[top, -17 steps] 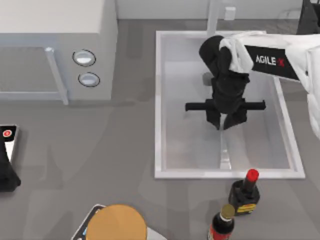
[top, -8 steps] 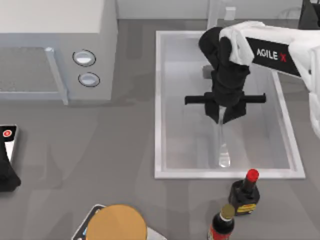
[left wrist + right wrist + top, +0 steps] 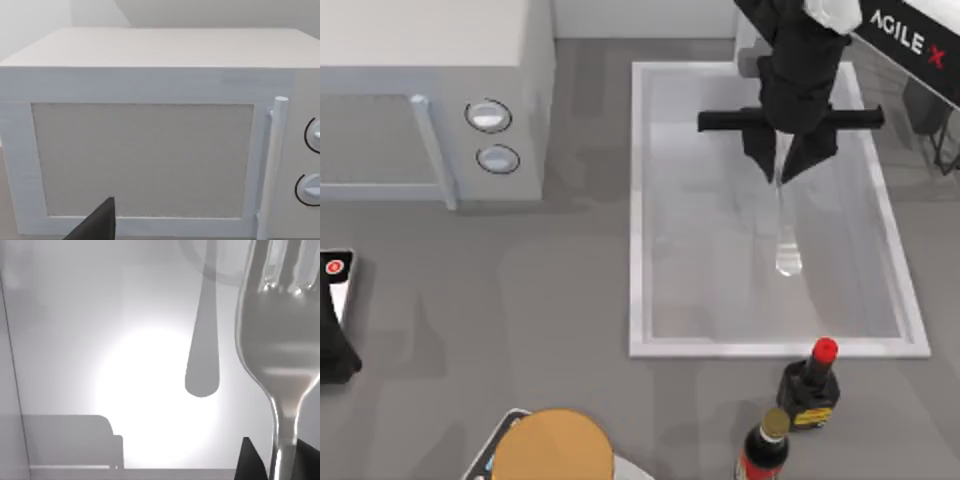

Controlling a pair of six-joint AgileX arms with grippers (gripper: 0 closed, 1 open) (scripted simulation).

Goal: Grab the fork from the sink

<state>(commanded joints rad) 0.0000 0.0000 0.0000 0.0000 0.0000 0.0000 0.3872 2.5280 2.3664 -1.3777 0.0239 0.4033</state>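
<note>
The slim silvery fork (image 3: 785,235) hangs over the sink (image 3: 638,200), lifted off the basin's pale bottom, one end reaching toward the near rim. My right gripper (image 3: 780,172) is shut on the fork's other end, above the far half of the basin. In the right wrist view the fork (image 3: 280,350) fills the foreground with its tines away from the gripper and its neck running down between the dark fingertips (image 3: 247,460); its shadow lies on the sink floor. My left gripper (image 3: 332,355) is parked at the table's left edge.
A grey microwave (image 3: 430,60) with two round knobs stands at the far left, and the left wrist view faces its door (image 3: 142,160). Two dark bottles (image 3: 808,385) (image 3: 765,445) stand just in front of the sink. A round tan object (image 3: 555,445) sits at the near edge.
My right gripper has risen and moved toward the far end of the sink, carrying the fork with it off the basin bottom. The left arm has stayed still.
</note>
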